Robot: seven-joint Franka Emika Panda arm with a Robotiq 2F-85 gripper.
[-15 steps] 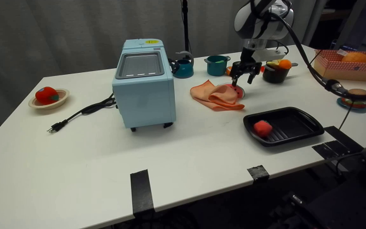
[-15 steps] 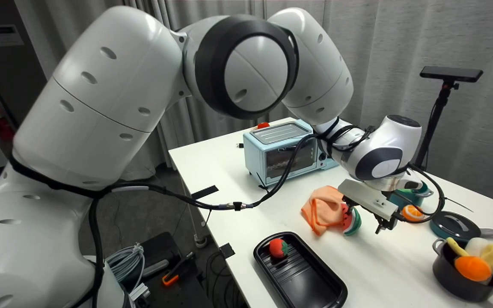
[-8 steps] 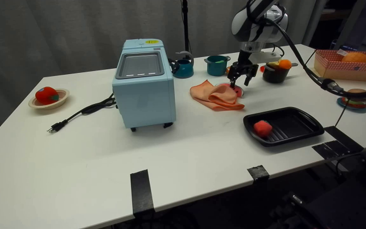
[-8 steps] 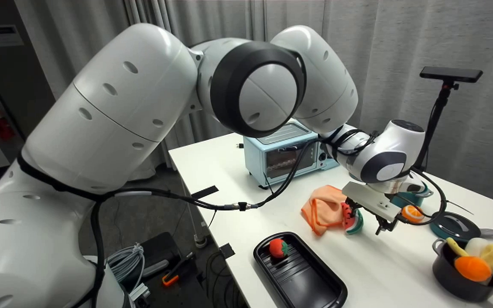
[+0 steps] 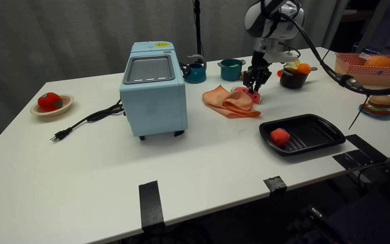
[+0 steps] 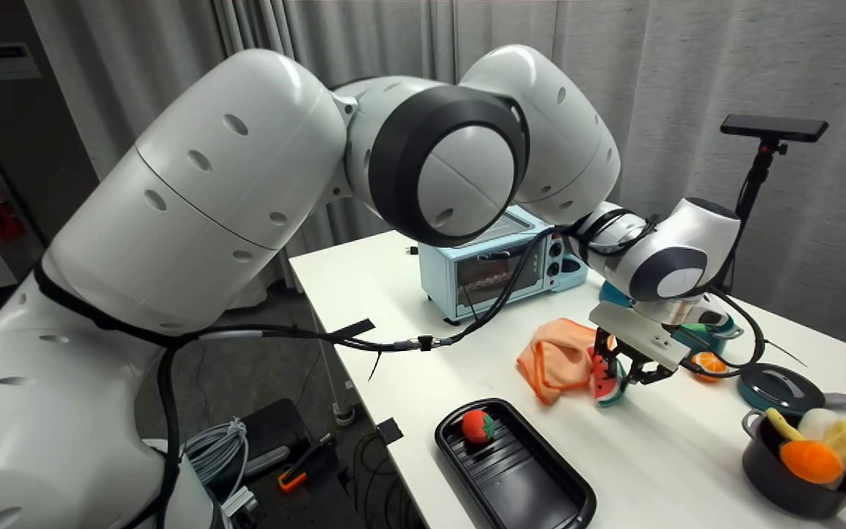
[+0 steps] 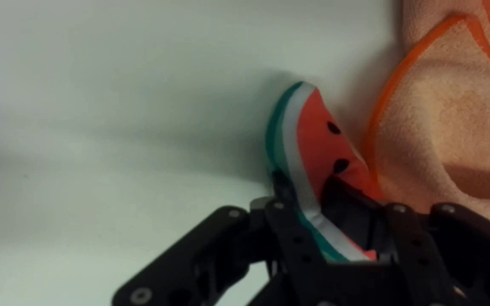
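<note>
White counter (image 5: 90,183), black fingers (image 7: 349,208) pinching a red-and-green plush watermelon slice (image 7: 315,157).
Gripped crosswise, probably because that span is narrowest.

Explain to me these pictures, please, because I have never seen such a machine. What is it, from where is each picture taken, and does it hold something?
The machine is a white robot arm with black fingers at its end. Two viewpoints are from cameras standing outside the robot; the close-up is from a camera on its wrist. On the white table stand a light-blue toaster oven, a black baking tray with a toy strawberry in it, and a black saucepan filled with toy food. The fingers are closed on a toy watermelon slice, one on each side. The slice seems to rest on the table, beside an orange cloth.
</note>
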